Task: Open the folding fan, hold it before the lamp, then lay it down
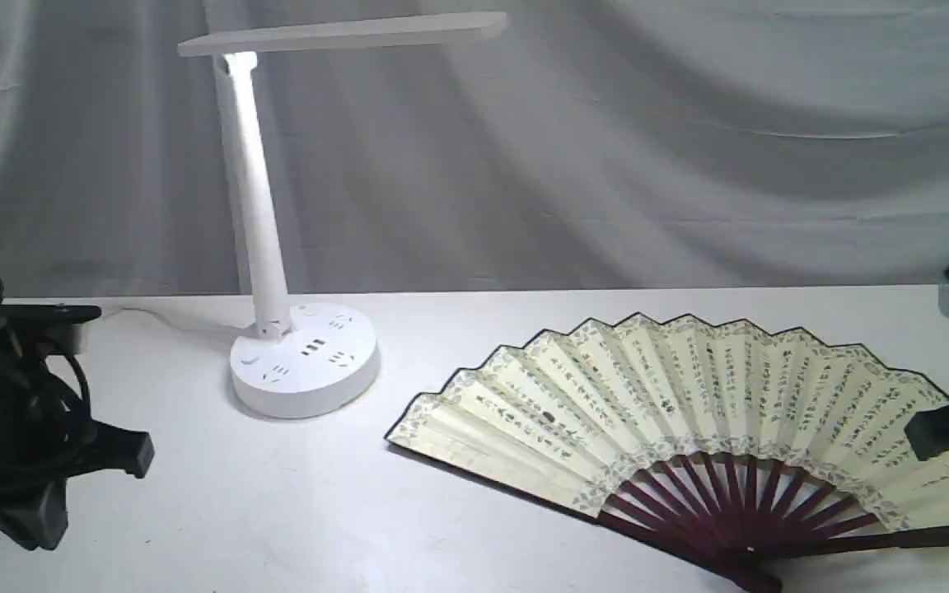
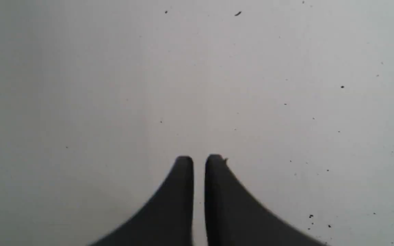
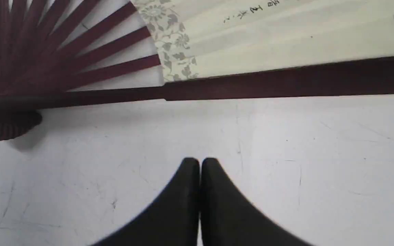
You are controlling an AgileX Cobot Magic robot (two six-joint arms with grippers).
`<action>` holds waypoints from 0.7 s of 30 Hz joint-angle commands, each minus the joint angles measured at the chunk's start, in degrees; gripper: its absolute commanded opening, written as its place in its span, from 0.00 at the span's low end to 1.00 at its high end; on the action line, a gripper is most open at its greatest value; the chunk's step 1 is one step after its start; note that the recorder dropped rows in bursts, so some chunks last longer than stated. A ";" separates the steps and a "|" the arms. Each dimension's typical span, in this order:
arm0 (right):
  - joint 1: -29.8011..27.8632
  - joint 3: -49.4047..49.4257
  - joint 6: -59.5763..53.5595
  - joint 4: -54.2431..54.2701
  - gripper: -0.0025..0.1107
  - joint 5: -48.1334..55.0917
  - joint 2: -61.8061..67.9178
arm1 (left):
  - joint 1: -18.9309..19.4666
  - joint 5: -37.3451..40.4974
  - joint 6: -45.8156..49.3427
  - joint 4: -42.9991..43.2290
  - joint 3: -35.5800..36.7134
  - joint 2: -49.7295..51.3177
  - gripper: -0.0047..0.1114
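Cream leaf, black calligraphy and maroon ribs are being shown by the folding fan [image 1: 672,387]; white, by the lamp [image 1: 303,366].

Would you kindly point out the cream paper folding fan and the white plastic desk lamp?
Cream paper folding fan [image 1: 689,387], exterior view, on its pleated leaf.
White plastic desk lamp [image 1: 303,366], exterior view, on its round base.

Bright, even light — lamp [image 1: 293,206] stem glares; both wrist views slightly soft.
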 commanded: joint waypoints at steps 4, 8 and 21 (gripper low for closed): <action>0.15 -0.20 -1.30 -0.54 0.02 1.64 -1.49 | 0.05 0.35 0.53 -0.03 -0.44 -4.33 0.07; 0.15 -0.20 -1.70 -0.54 0.02 2.60 -4.66 | 0.05 1.75 1.48 -0.18 -0.44 -7.21 0.07; 0.58 -0.20 -3.32 -0.54 0.02 5.67 -19.99 | 0.05 3.50 1.98 0.20 -0.44 -22.22 0.07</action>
